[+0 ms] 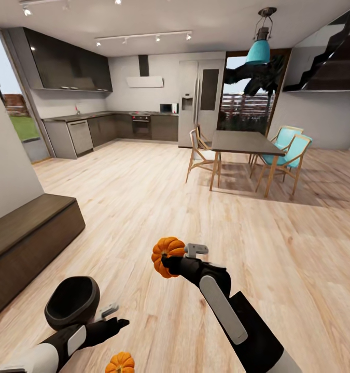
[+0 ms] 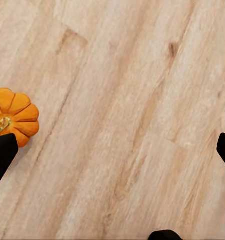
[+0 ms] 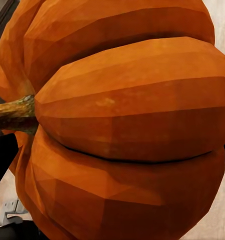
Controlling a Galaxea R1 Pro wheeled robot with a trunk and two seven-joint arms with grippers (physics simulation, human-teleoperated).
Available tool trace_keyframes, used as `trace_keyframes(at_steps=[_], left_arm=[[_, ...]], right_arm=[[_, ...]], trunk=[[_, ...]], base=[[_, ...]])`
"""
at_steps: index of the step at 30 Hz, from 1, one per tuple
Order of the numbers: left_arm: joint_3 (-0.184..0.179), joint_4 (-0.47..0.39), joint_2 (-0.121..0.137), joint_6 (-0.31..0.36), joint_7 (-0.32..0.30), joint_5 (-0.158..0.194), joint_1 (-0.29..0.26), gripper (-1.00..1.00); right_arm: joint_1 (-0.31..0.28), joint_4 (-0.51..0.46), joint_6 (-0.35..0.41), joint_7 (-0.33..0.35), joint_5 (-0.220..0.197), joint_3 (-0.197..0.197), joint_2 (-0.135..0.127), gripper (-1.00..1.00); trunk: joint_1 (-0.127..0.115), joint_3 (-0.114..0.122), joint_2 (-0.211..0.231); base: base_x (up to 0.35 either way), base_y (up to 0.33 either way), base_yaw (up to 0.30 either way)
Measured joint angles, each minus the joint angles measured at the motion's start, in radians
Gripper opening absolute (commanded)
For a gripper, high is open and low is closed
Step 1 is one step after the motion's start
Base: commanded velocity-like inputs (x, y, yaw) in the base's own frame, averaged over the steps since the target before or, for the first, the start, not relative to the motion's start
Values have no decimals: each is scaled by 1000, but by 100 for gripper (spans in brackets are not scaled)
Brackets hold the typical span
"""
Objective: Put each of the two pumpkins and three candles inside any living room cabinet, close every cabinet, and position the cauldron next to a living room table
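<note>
right hand (image 1: 170,259): clamped on a small ribbed bright orange pumpkin (image 1: 166,255), held up in the air over the pale wooden plank floor (image 1: 143,207); in the right wrist view the pumpkin (image 3: 127,125) sits right against the camera, stem sideways.
left hand (image 1: 117,324): well above the floor, fingers apart, holding nothing; in the left wrist view its dark fingertips (image 2: 2,152) frame bare planks.
second pumpkin: another small orange ribbed pumpkin (image 1: 120,363) on the floor, just below the left hand in the head view; in the left wrist view it (image 2: 12,116) lies just beside one fingertip, not between them.
cauldron: round-bellied matte black pot (image 1: 72,301) on the floor, near the left arm.
cabinet: long low dark brown wooden unit (image 1: 29,241) against the left wall; drawer fronts look closed from this angle.
candles: can't locate any.
dining desk: dark-topped wooden-legged desk (image 1: 245,142) with chairs, well apart, across the room.
step in hand: likely carrying first pumpkin toward the cabinet.
next move: needs a turn left to the cabinet and a drawer opened, free left hand suits, before the pumpkin goes in.
</note>
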Motion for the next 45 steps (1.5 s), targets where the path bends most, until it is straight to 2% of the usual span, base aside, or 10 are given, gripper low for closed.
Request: trace_keyframes(at_steps=[3, 5, 14, 22, 29, 33, 38, 39, 42, 45], left_arm=[[1, 1, 14, 1, -19, 3, 0, 100], [4, 2, 34, 3, -30, 6, 0, 100], [6, 6, 80, 7, -61, 9, 0, 100], [5, 9, 94, 11, -115, 10, 2, 100], [7, 9, 101, 12, -123, 11, 2, 100], [6, 9, 101, 10, -123, 10, 2, 100], [7, 8, 103, 10, -128, 10, 1, 100], [7, 8, 103, 10, -130, 10, 1, 100], [8, 8, 103, 10, -130, 10, 2, 100], [8, 7, 103, 10, -130, 10, 2, 100]], right_arm=[[11, -51, 1, 0, 0, -1, -6, -100], [44, -78, 2, 1, -3, -2, -7, -100], [69, -92, 1, 6, 0, 2, -3, -100], [69, -93, 4, 8, 1, 0, -6, -100], [69, -93, 5, 42, -1, -2, -7, -100], [69, -93, 4, 107, -6, -1, -8, -100], [69, -92, 2, 286, -5, -6, -14, -100], [69, -92, 1, 326, -1, -14, -24, -100], [70, -90, 3, 364, 9, -46, -44, -100], [70, -89, 2, 375, 5, -61, -50, -100]], trunk=[[11, -9, -21], [19, -16, -35], [54, -44, -98], [84, -69, -154], [111, -91, -203], [127, -103, -231], [146, -119, -266], [150, -122, -273], [161, -132, -294], [173, -141, -315]], base=[[0, 0, 0], [0, 0, 0], [-8, 0, 0], [-20, 0, 0], [0, 0, 0], [0, 0, 0], [0, 0, 0], [0, 0, 0], [0, 0, 0], [0, 0, 0]])
